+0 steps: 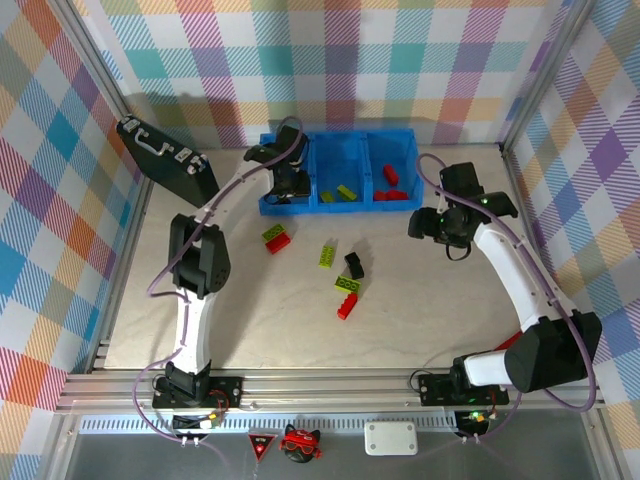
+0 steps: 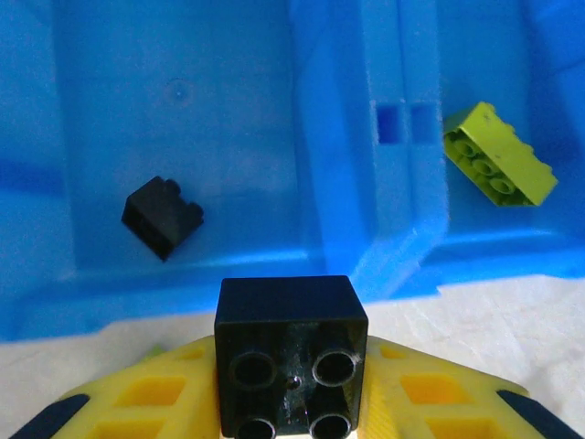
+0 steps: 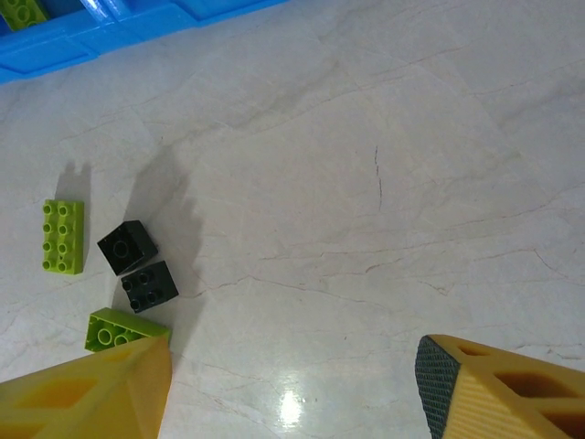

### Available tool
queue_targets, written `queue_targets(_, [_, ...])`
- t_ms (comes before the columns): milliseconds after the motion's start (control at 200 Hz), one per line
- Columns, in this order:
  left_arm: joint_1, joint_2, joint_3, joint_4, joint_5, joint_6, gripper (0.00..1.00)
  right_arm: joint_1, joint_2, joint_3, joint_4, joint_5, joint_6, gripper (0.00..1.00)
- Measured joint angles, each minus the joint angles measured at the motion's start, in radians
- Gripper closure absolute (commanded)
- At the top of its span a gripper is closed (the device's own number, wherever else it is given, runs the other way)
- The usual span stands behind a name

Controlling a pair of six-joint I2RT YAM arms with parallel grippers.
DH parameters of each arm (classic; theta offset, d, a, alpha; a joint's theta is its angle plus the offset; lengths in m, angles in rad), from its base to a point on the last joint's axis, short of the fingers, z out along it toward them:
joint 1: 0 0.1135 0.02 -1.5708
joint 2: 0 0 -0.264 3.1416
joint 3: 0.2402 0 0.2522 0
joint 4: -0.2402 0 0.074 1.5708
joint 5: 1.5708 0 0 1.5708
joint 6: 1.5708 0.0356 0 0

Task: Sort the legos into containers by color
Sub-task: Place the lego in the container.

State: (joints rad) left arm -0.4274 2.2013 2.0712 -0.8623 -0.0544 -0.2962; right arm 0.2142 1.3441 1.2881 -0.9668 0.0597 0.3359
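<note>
Yellow on the fingers of the left gripper (image 2: 292, 407). Squeezed in narrow, holding a black brick (image 2: 291, 334) with its round holes facing the wrist camera. Hangs just over the near wall of the containers (image 2: 338, 137), by the left box. Down inside that left box, one small black lego (image 2: 163, 217) on the blue floor. Next door, in the middle box, a lime green lego (image 2: 500, 155) lying tilted.

Over to the right gripper (image 3: 292, 389). Spread wide, holding nothing, above the bare table (image 3: 384, 183). Close by one yellow finger, a lime lego (image 3: 119, 329). Just past it, two black legos (image 3: 127, 246) side by side, then another lime one (image 3: 62, 236).

Seen from the top, red legos (image 1: 391, 176) in the right box. Out on the table and apart from the containers, a red and lime pair (image 1: 277, 238) touching each other. Nearest the arms, a red lego (image 1: 346, 307) against a lime one. Far off to the left, a black briefcase (image 1: 165, 158).
</note>
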Motion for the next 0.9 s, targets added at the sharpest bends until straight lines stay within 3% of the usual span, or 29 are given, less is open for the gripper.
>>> queue_targets(270, [0.027,0.158,0.129,-0.001,-0.027,0.011,0.63,0.0,-0.018,-0.006,-0.007,0.0,0.0,0.27])
queue_targets(900, [0.05,0.216,0.135,0.041,-0.034,0.005,0.56,0.0,-0.055,-0.03,-0.022,-0.001,0.001,0.28])
